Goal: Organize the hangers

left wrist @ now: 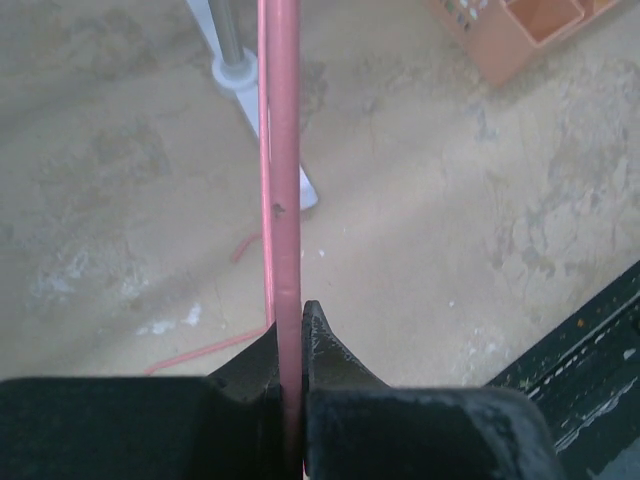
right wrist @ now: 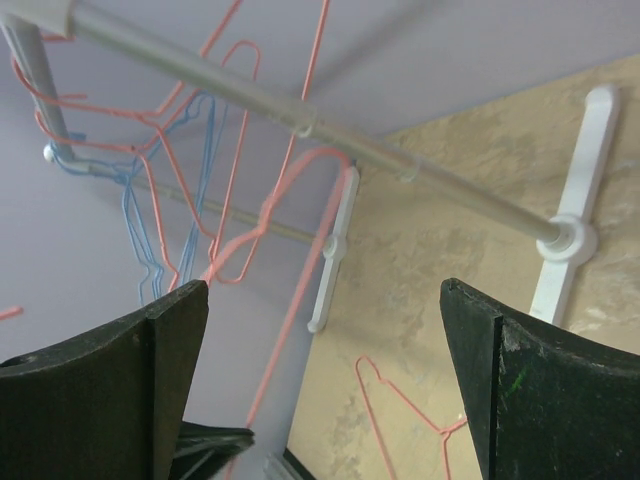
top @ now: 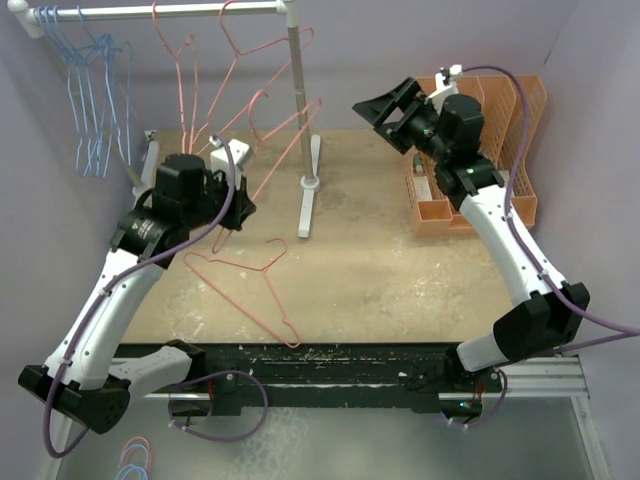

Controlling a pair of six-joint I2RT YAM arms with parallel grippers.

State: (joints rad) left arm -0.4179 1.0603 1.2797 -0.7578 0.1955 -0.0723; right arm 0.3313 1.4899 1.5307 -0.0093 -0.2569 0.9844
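Observation:
My left gripper (top: 236,206) (left wrist: 290,322) is shut on the wire of a pink hanger (top: 290,140) (left wrist: 280,150) that slants up toward the white rack (top: 293,80). That same wire (right wrist: 300,260) crosses the right wrist view. A second pink hanger (top: 250,290) (right wrist: 400,410) lies flat on the table. More pink hangers (top: 185,60) and several light blue ones (top: 92,100) (right wrist: 150,230) hang from the rack's bar. Raised near the rack's upright, my right gripper (top: 385,108) (right wrist: 322,287) is wide open with nothing between its fingers.
An orange slotted file holder (top: 500,150) (left wrist: 520,30) stands at the back right, behind my right arm. The rack's white foot (top: 309,200) (left wrist: 240,75) rests mid-table. Purple walls close in the back and sides. A dark rail (top: 330,365) runs along the near edge.

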